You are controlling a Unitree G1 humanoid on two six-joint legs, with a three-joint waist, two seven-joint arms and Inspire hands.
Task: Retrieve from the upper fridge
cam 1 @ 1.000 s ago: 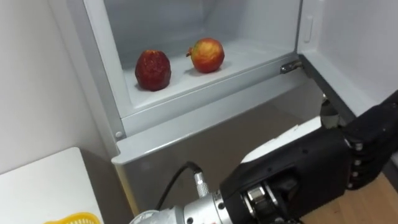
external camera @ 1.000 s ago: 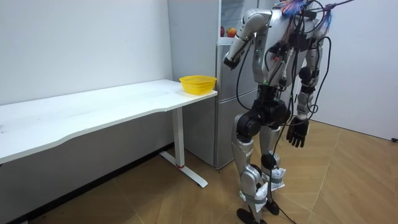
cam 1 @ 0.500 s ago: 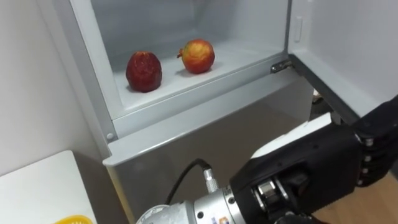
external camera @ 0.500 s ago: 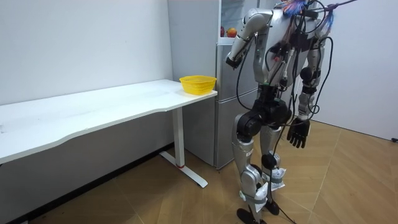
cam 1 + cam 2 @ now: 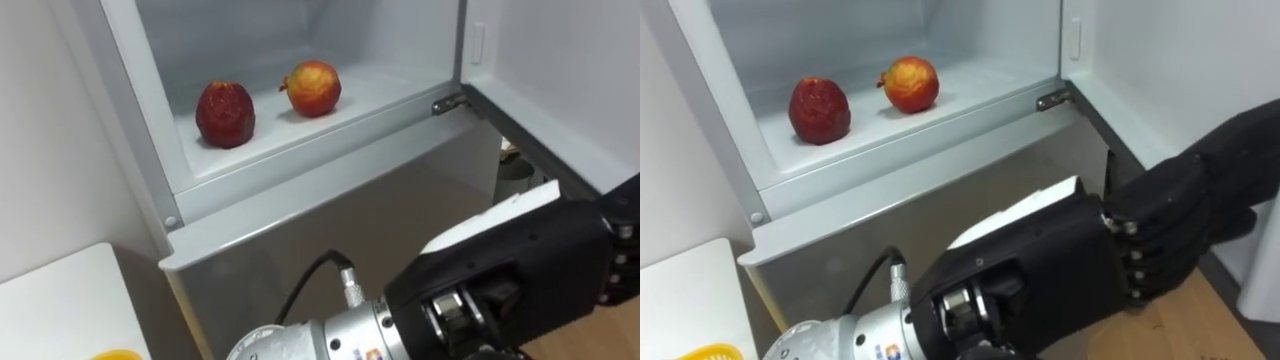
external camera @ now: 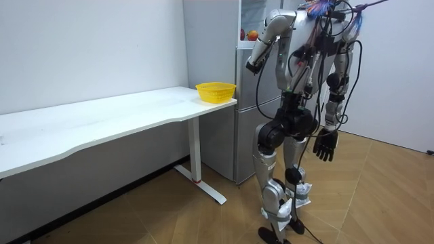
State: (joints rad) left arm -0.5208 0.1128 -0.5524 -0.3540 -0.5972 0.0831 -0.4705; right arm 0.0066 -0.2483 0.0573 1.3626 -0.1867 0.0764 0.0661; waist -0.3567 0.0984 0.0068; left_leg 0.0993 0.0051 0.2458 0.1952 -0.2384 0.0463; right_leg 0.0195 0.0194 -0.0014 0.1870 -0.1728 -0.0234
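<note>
The fridge (image 5: pixel 330 225) has its upper compartment open, and two fruits lie on the white floor of that compartment. A dark red, wrinkled fruit (image 5: pixel 225 113) sits towards the compartment's left wall. A red-and-yellow fruit (image 5: pixel 313 88) sits to its right and a little deeper in; the two are near each other but apart. Neither is touched by a hand.

The left hand (image 5: pixel 1060 265) is raised in front of the fridge's closed lower door, below the level of the upper compartment. Its dark fingers (image 5: pixel 1200 200) are stretched out loosely towards the right and hold nothing. The grey front ledge of the upper compartment (image 5: pixel 300 165) lies between this hand and the fruits. The compartment's open door (image 5: pixel 570 70) stands at the fridge's right side, hung on a metal hinge (image 5: pixel 447 103), with the fingers close in front of its lower edge.

Left of the fridge is the end of a white table (image 6: pixel 135 112), where a yellow basket (image 6: pixel 215 91) stands at the corner nearest the fridge.

In the room view the robot stands upright, facing the fridge. The right hand (image 6: pixel 324 145) hangs at its side, well away from the fridge, fingers slack and empty.
</note>
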